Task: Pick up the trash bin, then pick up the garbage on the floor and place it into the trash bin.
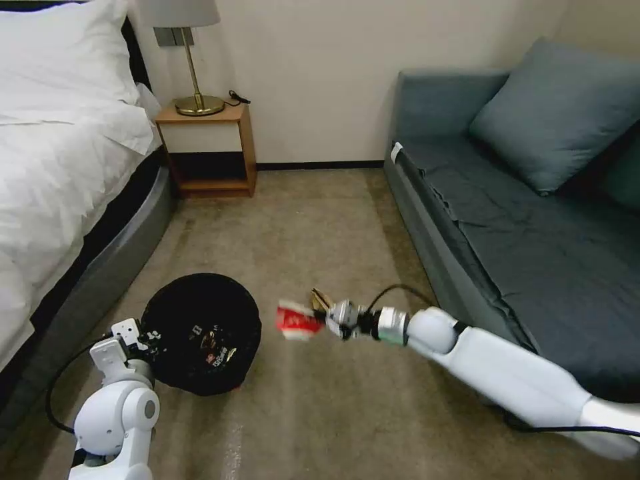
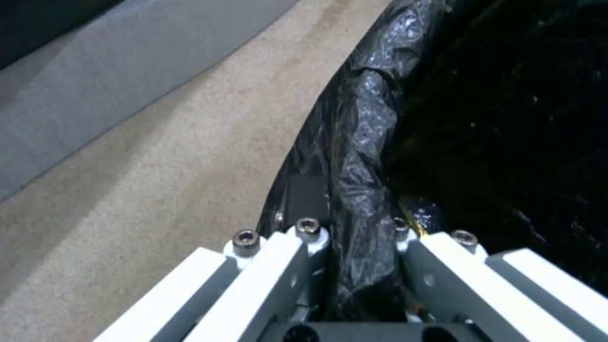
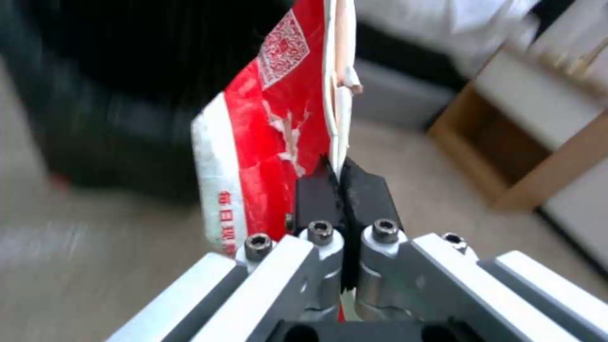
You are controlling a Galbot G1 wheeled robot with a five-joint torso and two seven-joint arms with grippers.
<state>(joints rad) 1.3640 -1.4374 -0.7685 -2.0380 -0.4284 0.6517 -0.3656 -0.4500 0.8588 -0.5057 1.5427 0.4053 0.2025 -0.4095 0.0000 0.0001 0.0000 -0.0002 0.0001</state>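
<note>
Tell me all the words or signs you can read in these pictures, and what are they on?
Red-and-white carton, pinched in the right tool: a square scan code near its top, and small red characters on its white edge, too blurred to read.
Litter inside the trash bin, whose rim the left tool grips: tiny print, too small to read.
Nothing else carries readable text.
</note>
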